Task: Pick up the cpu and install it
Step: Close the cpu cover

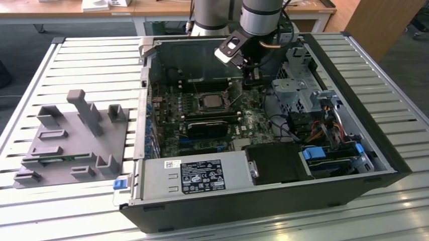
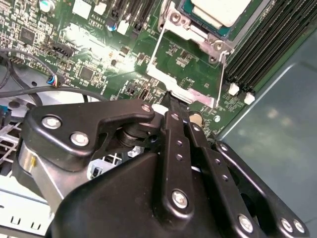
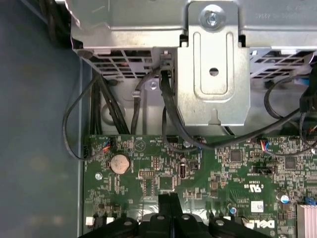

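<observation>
Cpu (image 2: 218, 9) in socket (image 2: 172, 19); gripper (image 2: 169, 98) closed, empty.

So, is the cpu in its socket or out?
In. The second wrist view shows the cpu lying inside the socket; the gripper is shut, apart from it.

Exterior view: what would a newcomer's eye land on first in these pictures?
The open computer case lies on a slatted table, with the robot arm reaching down into it. The silver cpu sits seated in the middle of the green motherboard, and the claw hangs shut, holding nothing, over the board near it. A grey fixture tray rests at the exterior view's left.
</observation>
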### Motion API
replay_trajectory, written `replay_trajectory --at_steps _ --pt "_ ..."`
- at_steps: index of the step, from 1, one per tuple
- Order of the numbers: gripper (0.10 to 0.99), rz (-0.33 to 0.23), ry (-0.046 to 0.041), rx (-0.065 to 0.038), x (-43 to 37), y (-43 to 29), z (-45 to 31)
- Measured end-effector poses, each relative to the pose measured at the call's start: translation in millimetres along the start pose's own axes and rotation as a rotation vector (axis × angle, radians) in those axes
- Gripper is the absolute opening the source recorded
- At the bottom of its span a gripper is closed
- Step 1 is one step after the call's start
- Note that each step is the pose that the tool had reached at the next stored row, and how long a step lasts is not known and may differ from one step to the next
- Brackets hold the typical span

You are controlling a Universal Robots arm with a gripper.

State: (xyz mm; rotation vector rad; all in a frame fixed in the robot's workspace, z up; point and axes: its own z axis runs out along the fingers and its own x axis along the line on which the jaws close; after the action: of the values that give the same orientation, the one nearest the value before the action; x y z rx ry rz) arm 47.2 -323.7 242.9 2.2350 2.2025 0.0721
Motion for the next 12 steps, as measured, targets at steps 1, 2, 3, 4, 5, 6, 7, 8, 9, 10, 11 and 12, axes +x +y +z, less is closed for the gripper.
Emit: replay_trajectory --at_steps 1,2,3,4,5,6,7,8,9,10,11,12 --pt "0.106 0.0 0.0 0.0 0.0 -0.6 0.0" --pt "0.106 0.0 0.0 0.0 0.0 -1.2 0.0" --pt "0.106 0.0 0.0 0.0 0.0 -1.7 0.0" --pt "0.106 0.0 0.0 0.0 0.0 -2.3 0.0" --pt "0.106 0.0 0.0 0.0 0.0 -2.7 0.0" --pt "0.106 0.0 0.0 0.0 0.0 -3.2 0.0" --pt "0.106 0.0 0.0 0.0 0.0 -3.6 0.0" --pt "0.106 0.0 0.0001 0.0 0.0 -4.0 0.0" --pt "0.106 0.0 0.0 0.0 0.0 -4.6 0.0" --pt "0.106 0.0 0.0 0.0 0.0 -5.0 0.0" --pt "0.106 0.0 0.0 0.0 -0.1 -5.6 -0.1" --pt "0.106 0.0 0.0001 0.0 -0.1 -6.0 0.0"
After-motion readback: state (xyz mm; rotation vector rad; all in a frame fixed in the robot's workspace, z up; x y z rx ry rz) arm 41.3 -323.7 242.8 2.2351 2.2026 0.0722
